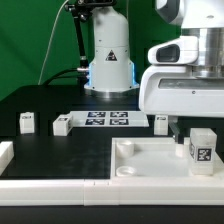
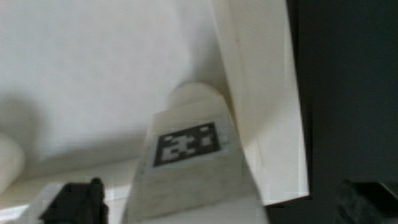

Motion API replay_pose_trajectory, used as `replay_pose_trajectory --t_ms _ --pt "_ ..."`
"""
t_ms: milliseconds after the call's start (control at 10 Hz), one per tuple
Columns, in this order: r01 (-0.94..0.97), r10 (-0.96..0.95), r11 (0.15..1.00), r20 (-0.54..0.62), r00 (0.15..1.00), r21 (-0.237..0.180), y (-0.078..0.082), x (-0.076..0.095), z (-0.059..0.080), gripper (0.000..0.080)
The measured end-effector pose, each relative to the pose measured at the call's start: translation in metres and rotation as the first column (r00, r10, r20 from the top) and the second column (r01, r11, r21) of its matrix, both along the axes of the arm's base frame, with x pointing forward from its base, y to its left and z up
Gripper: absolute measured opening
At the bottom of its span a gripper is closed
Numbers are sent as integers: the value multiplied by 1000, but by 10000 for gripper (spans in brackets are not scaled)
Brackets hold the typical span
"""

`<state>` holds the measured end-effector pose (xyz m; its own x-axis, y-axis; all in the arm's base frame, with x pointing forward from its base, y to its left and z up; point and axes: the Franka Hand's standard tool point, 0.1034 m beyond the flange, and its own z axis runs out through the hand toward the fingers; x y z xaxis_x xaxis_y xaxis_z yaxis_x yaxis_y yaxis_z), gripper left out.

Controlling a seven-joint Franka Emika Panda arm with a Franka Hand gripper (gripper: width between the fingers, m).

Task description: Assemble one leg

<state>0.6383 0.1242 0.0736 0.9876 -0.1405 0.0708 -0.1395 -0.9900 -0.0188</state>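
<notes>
A leg [image 1: 203,150], a small white post with a black-and-white tag, stands upright on the large white tabletop [image 1: 140,165] near its corner at the exterior view's right. My gripper [image 1: 186,126] hangs just above and slightly behind this leg. In the wrist view the same leg [image 2: 192,150] lies between my two dark fingertips [image 2: 75,202], with a gap on each side. The gripper [image 2: 217,208] is open and holds nothing. The tabletop's white face [image 2: 89,70] fills the wrist view behind the leg.
Three more legs lie on the black table: two at the exterior view's left [image 1: 28,122] [image 1: 63,124] and one by the gripper [image 1: 160,122]. The marker board [image 1: 108,119] lies at the back centre. White border rails [image 1: 60,190] run along the front.
</notes>
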Motion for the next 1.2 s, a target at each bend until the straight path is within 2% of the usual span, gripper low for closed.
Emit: replay_pose_trajectory --t_ms 100,300,400,500,600,700,1000,1200 --pt "-114 114 993 0 993 -9 -3 0 -1 649" --pt "-162 162 987 0 987 -12 -4 0 -1 649" --pt "-162 162 987 0 987 -12 -4 0 -1 520" --pt "-162 162 987 0 987 -12 -4 0 -1 520" --pt "-162 162 987 0 987 -12 -4 0 -1 344" --pt "-162 162 987 0 987 -12 -4 0 -1 290" --pt "-133 133 991 0 991 -9 -4 0 -1 290" --pt "60 -60 998 -3 998 6 -2 -1 -1 290"
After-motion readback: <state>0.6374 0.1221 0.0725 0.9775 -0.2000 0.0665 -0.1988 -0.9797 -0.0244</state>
